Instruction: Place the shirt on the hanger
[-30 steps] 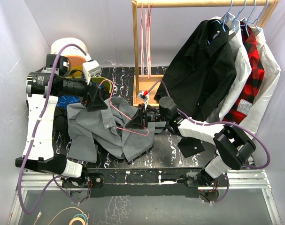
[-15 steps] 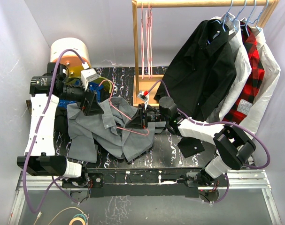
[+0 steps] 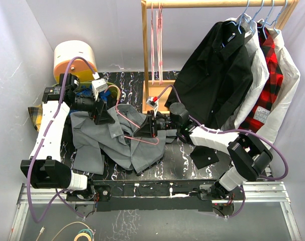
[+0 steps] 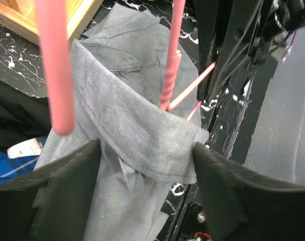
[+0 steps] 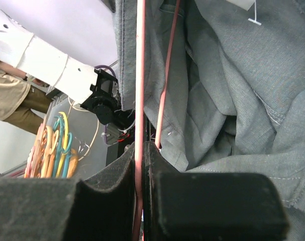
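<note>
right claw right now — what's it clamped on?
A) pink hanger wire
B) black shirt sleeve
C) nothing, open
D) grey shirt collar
A: in the right wrist view the right claw is pinched shut on the thin pink hanger wire, with the grey shirt draped beside it.

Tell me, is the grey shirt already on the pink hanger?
Not yet. The grey shirt lies crumpled on the table; the right claw holds the pink hanger, with one end inside the shirt.

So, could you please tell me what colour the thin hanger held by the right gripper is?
Pink; the thin plastic hanger shows best in the left wrist view.
</note>
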`<state>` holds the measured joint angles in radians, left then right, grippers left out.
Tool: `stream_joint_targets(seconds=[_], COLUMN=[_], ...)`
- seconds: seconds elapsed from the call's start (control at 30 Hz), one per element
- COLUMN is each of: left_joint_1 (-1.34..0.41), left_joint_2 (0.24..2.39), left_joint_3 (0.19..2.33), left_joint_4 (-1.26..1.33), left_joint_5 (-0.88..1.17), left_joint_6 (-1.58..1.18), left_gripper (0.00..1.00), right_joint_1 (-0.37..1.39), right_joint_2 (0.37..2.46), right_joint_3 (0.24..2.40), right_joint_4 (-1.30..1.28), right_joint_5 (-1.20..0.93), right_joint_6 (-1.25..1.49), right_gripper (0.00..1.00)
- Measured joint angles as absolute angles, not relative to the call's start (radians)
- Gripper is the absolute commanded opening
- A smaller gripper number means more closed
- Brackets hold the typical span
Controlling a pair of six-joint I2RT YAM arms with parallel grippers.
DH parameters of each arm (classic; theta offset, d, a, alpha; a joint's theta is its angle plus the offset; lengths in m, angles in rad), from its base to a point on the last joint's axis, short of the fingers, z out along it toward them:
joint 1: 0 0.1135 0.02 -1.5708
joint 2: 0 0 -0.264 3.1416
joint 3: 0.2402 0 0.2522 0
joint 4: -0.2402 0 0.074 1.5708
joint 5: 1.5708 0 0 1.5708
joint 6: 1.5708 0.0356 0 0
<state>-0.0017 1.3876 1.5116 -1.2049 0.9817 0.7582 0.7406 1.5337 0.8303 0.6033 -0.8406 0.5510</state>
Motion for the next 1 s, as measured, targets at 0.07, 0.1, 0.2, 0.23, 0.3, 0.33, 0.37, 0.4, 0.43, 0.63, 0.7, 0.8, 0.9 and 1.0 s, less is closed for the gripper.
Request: stream_joint_targets(seconds=[0.07, 0.1, 0.2, 0.23, 0.3, 0.33, 0.37, 0.4, 0.43, 0.63, 0.7, 0.8, 0.9, 1.0], left_joint_1=[-0.002, -0.002, -0.001, -0.002, -0.004, -0.004, -0.002, -0.002, -0.001, 0.000, 0.000, 0.000, 0.000, 0.000], left_joint_2=[1.384, 1.379, 1.361, 1.353, 1.338, 1.335, 1.333, 1.333, 1.333, 1.311, 1.285, 1.221, 1.141, 1.075], left_joint_3=[1.495, 1.485, 1.454, 1.449, 1.446, 1.446, 1.447, 1.449, 1.452, 1.509, 1.555, 1.618, 1.636, 1.637], left_joint_4=[-1.174, -1.155, -1.124, -1.129, -1.136, -1.142, -1.148, -1.162, -1.176, -1.208, -1.209, -1.204, -1.204, -1.205], left_joint_5=[0.989, 0.993, 1.013, 1.018, 1.023, 1.022, 1.023, 1.022, 1.021, 0.993, 0.979, 0.957, 0.947, 0.946], left_joint_6=[0.756, 0.751, 0.759, 0.760, 0.771, 0.781, 0.789, 0.797, 0.805, 0.765, 0.738, 0.706, 0.683, 0.665], left_gripper=[0.25, 0.07, 0.00, 0.00, 0.00, 0.00, 0.00, 0.00, 0.00, 0.00, 0.00, 0.00, 0.00, 0.00], right_joint_1=[0.741, 0.741, 0.743, 0.738, 0.730, 0.732, 0.735, 0.739, 0.740, 0.744, 0.740, 0.707, 0.628, 0.527], right_joint_2=[1.538, 1.540, 1.541, 1.542, 1.547, 1.546, 1.545, 1.544, 1.542, 1.412, 1.333, 1.164, 1.025, 0.980], right_joint_3=[0.836, 0.838, 0.840, 0.840, 0.841, 0.842, 0.842, 0.843, 0.843, 0.849, 0.842, 0.760, 0.649, 0.569], right_joint_4=[0.603, 0.603, 0.591, 0.580, 0.578, 0.579, 0.579, 0.578, 0.576, 0.504, 0.480, 0.485, 0.501, 0.522], right_joint_5=[-0.847, -0.851, -0.852, -0.851, -0.852, -0.857, -0.858, -0.855, -0.849, -0.726, -0.681, -0.617, -0.575, -0.565], right_joint_6=[0.551, 0.551, 0.561, 0.566, 0.570, 0.572, 0.576, 0.579, 0.580, 0.550, 0.529, 0.521, 0.551, 0.610], right_gripper=[0.08, 0.08, 0.08, 0.08, 0.08, 0.08, 0.10, 0.22, 0.45, 0.98, 0.98, 0.98, 0.98, 0.95])
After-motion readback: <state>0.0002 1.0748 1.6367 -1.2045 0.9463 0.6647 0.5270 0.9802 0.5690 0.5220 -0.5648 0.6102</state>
